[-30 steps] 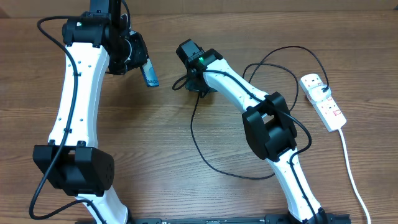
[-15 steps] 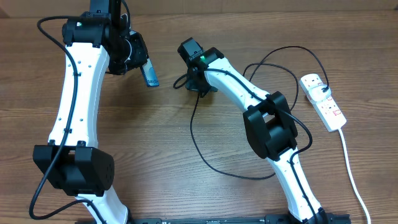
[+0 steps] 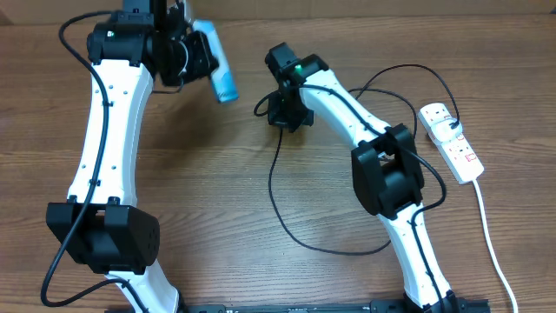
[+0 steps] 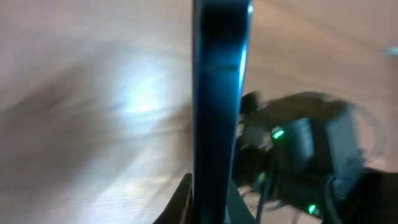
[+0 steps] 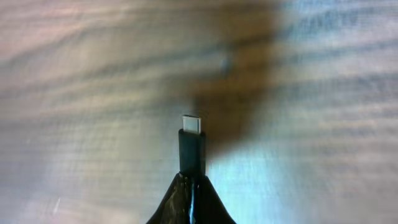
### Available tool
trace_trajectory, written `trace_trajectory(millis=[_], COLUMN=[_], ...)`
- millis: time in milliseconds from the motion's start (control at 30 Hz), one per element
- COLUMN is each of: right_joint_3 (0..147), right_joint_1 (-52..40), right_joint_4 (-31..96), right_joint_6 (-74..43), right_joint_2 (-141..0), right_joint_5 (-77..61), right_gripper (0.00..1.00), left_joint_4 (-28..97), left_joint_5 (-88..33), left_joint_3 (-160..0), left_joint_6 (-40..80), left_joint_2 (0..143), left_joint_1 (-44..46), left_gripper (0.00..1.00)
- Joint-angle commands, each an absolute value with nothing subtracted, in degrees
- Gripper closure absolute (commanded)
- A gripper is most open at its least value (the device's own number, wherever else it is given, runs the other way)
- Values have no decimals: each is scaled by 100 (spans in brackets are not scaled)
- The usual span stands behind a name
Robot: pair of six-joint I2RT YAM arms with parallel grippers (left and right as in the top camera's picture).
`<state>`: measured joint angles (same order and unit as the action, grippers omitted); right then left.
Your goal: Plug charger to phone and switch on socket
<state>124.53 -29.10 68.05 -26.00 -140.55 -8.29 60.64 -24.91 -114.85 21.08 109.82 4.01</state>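
No legible txt: phone (image 3: 219, 74) blurred, socket (image 3: 452, 143) markings too small to read

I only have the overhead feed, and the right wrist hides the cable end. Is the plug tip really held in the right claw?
Observer: Yes. In the right wrist view the charger pokes out from the shut right claw, metal tip bare.
Operator: How does the phone sit?
Observer: Left wrist view: the phone stands edge-on, pinched in the left claw.
Operator: Anything ahead of the tip?
Observer: Only bare table in the right wrist view.
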Motion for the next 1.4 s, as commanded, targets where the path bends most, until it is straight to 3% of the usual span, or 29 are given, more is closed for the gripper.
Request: trace_trajectory(millis=[0,400,633,767,933,1000,1200,1367], right_joint_3=[12693,12693,12693,12691,12676,12676,12534,12248], right_joint_1=[-2921,-3039,-3516,-3647,-3527,-3411,-3033,-3087], right_joint_4=[6965,7734,7859,7856,7874,7911,7994,7985], right_joint_6=[-1925,-1177,-1098,-1538,-2355,-2648,-3175,-3173], right_joint_2=[-12886,-10431,-10062,-10062,-10073,-10097,-10425,-11013], right_joint_5=[-1326,-1660,-1570,-711,-91,10,290,16], right_gripper=[96,96,96,96,96,89,42,41], left_joint_4=[5621,3472,2707,2700,2906,3301,5317,6248], left_joint_5=[-3839,-6681,-7983,-8049,-7452,-7028,-4097,-2082], left_joint_3=[-11572,-11572,-11572,-11572,-11572,-11570,-11570,-11570], left_joint_6=[2003,2897,3236,3214,3168,2908,2224,2497], left_joint_2=[10938,10938,10938,10938,10938,10938,10938,10938], left_joint_1=[303,-73,-21,1,-60,-75,-25,40], left_gripper=[96,96,96,96,96,96,96,96])
